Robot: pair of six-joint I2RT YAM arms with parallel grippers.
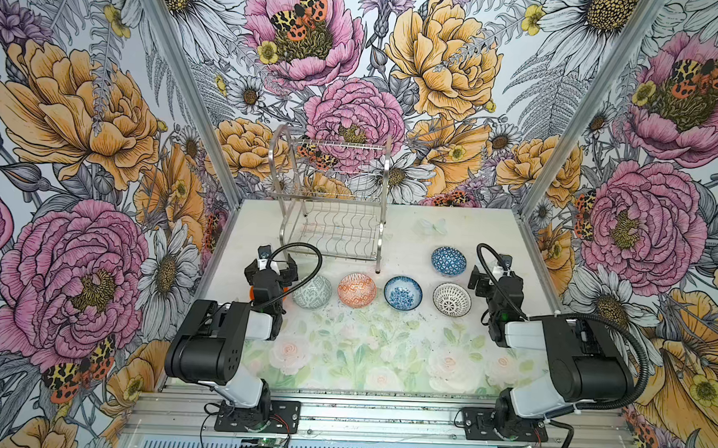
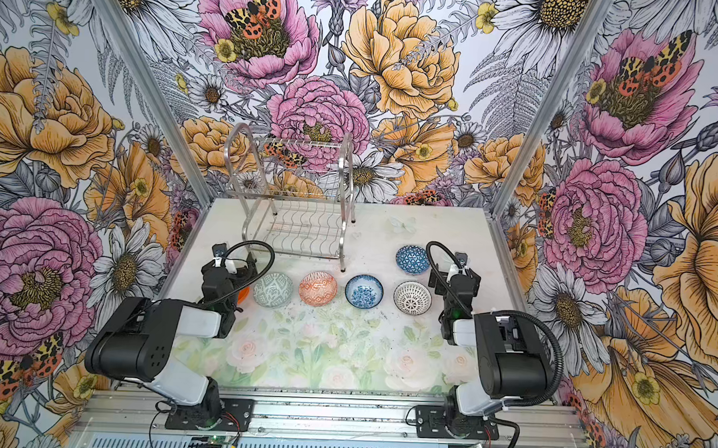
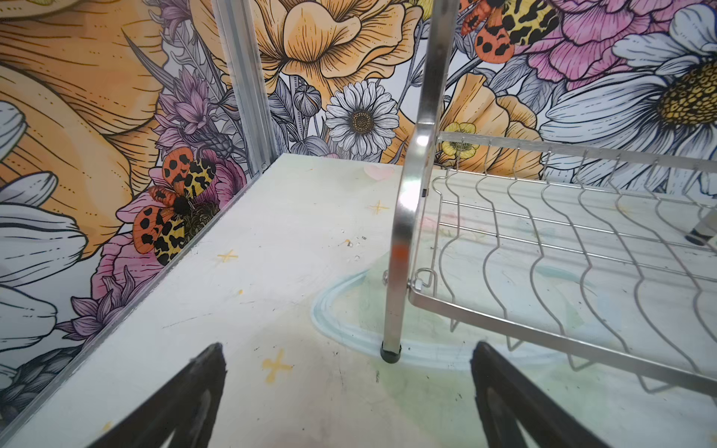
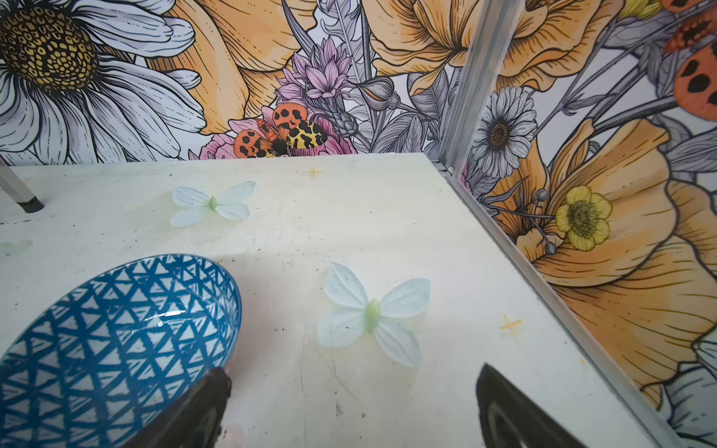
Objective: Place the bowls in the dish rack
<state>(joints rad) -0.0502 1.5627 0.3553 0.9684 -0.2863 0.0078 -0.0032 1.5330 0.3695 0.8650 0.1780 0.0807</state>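
Grey-green bowl [image 1: 312, 291], orange-white bowl [image 1: 357, 290], blue triangle-patterned bowl [image 4: 112, 341], silver dish rack [image 1: 333, 199], floral walls [image 1: 82, 138]

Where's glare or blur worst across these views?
Left wrist view: strong specular glare on the flat leg of the silver steel wire dish rack. Right wrist view: small highlight streak inside the blue-white triangle-patterned ceramic bowl. Both top views: soft even light, faint shadows.

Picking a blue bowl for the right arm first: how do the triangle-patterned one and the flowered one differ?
Pattern: the triangle bowl has a blue lattice; the flowered bowl has blue blossoms on white under a blue rim. Place: the flowered bowl sits in the front row; the triangle bowl stands alone farther back. Both stand upright, empty.
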